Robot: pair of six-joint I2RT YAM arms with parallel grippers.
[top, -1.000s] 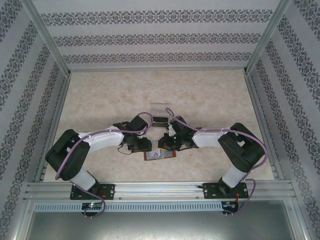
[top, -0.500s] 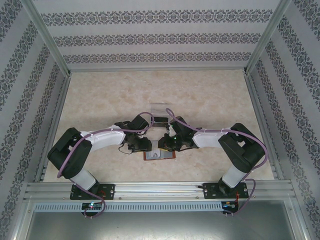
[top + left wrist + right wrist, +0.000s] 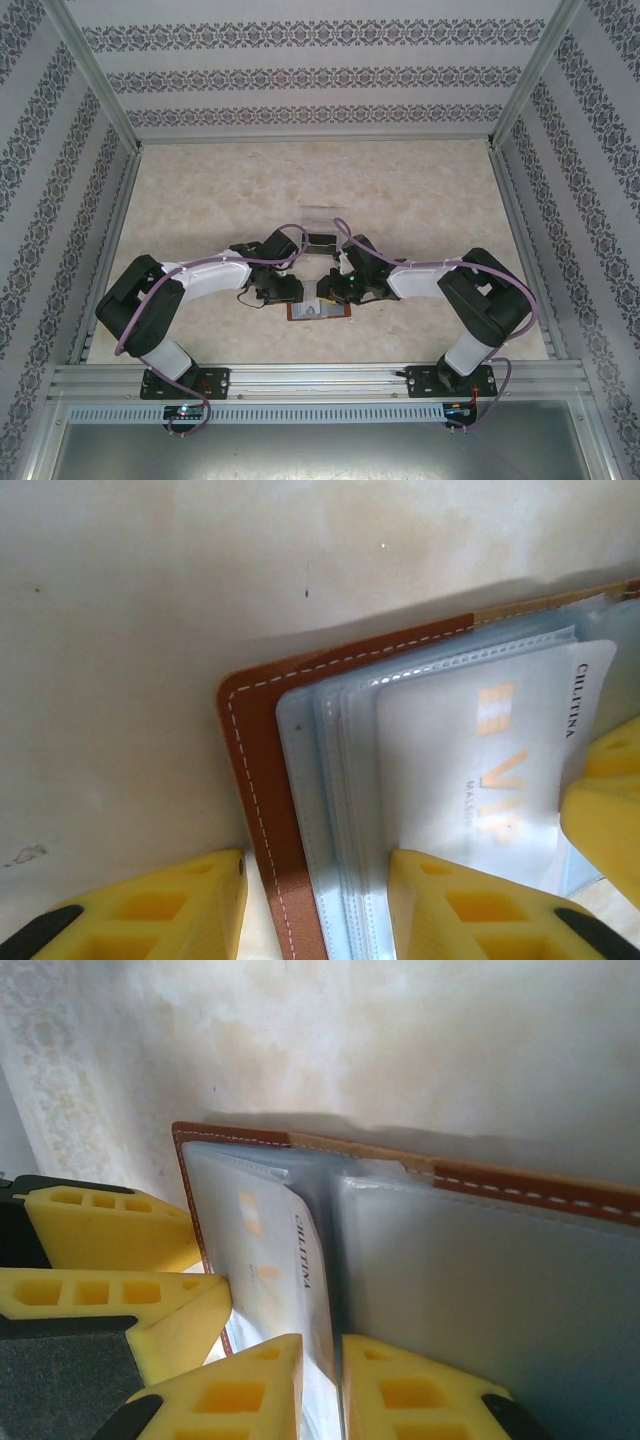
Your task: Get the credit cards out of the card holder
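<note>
The card holder (image 3: 318, 311), a reddish-brown wallet, lies open on the table between both grippers. In the left wrist view its brown edge (image 3: 255, 740) frames clear sleeves, and a pale credit card (image 3: 480, 770) with orange lettering lies on them. My left gripper (image 3: 315, 880) stands open astride that edge, one finger over the table and the other on the sleeves. My right gripper (image 3: 335, 1360) is nearly closed, and the long edge of the pale card (image 3: 275, 1260) runs into the narrow slot between its fingers. The grey lining (image 3: 500, 1290) lies to its right.
A clear plastic tray (image 3: 320, 218) stands just behind the two grippers. Bare marble-look tabletop (image 3: 200, 190) spreads to the back and both sides, bounded by an aluminium frame and patterned walls. The two grippers work almost touching over the wallet.
Both arms have shifted only slightly over the wallet. The wallet itself has stayed in place.
</note>
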